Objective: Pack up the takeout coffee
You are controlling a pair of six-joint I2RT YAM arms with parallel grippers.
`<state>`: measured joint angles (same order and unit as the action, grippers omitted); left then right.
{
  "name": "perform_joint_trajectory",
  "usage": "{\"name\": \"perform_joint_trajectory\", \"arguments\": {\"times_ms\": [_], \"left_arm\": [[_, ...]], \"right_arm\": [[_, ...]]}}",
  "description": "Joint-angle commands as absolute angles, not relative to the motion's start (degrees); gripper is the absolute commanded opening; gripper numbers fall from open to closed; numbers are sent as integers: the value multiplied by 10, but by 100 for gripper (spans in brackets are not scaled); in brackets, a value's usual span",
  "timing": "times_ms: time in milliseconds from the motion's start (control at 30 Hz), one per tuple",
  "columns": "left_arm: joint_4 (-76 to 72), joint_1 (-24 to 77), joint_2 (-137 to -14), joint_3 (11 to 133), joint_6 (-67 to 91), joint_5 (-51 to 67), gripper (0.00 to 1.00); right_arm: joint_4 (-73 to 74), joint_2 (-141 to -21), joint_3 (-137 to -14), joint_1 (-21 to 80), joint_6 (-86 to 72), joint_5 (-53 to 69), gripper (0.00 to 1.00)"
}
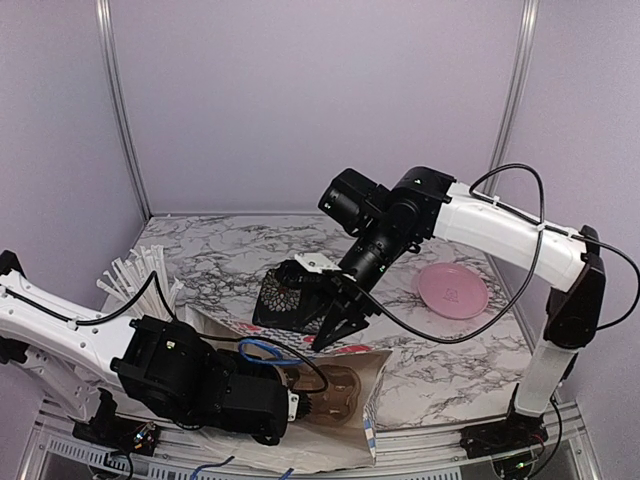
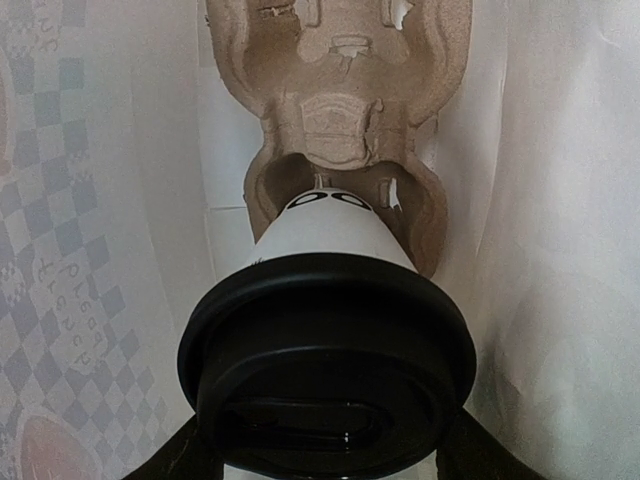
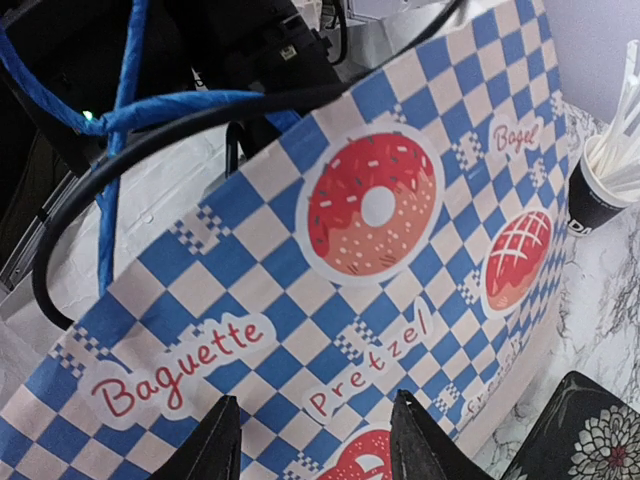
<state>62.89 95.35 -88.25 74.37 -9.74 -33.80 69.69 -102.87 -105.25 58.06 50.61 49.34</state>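
Left fingers (image 2: pixel 168 462), black, were clamped either side of the takeout coffee (image 2: pixel 326 330): a tapered white paper cup with black lettering, capped by a round glossy black lid. Its base stood beyond the fingertips, at a rounded well of a rough, tan moulded-pulp carrier (image 2: pixel 345 120). Thin, creased walls of a paper bag (image 3: pixel 300 330) closed in on both sides of these fingers. Right fingers (image 3: pixel 210 450) stood apart with nothing between them, just over the bag's outer face, a blue-and-white check printed with a doughnut, "Baguette", "Pretzel" and "Bagel". Beyond them, a blue cable (image 3: pixel 130 100) crossed the left arm. Outside the bag stood a black cup of white straws (image 3: pixel 595 195) and a black flower-patterned object (image 3: pixel 590 440) on the marbled bench (image 1: pixel 220 255). A round pink plate (image 1: pixel 451 291) lay well apart.
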Motion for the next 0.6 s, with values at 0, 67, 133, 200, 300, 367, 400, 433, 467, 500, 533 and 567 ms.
{"name": "perform_joint_trajectory", "arguments": {"times_ms": [0, 67, 133, 200, 300, 367, 400, 433, 467, 500, 533, 567], "left_arm": [[602, 955, -866, 710, -123, -366, 27], [586, 955, -860, 700, -136, -379, 27], [573, 956, -854, 691, -149, -384, 27], [568, 955, -853, 684, -158, -382, 27], [568, 955, -851, 687, -162, -381, 27], [569, 955, -847, 694, -163, -384, 27], [570, 955, -843, 699, -162, -386, 27], [570, 955, -839, 706, -162, -386, 27], [570, 955, -836, 712, -163, -385, 27], [570, 955, -834, 715, -165, -382, 27], [570, 955, -833, 716, -167, -377, 27], [570, 955, -833, 717, -169, -370, 27]], "right_arm": [[716, -1031, -1085, 611, 498, 493, 48], [714, -1032, -1087, 614, 497, 486, 48], [711, -1034, -1093, 614, 493, 476, 48], [712, -1039, -1108, 614, 491, 471, 48], [715, -1045, -1119, 614, 493, 471, 48], [717, -1048, -1121, 609, 493, 470, 48], [719, -1047, -1122, 605, 493, 472, 48], [719, -1046, -1124, 599, 493, 474, 48], [720, -1045, -1127, 592, 494, 477, 48], [722, -1045, -1129, 587, 494, 478, 49], [723, -1043, -1132, 583, 494, 478, 49], [724, -1042, -1133, 580, 494, 474, 49]]}}
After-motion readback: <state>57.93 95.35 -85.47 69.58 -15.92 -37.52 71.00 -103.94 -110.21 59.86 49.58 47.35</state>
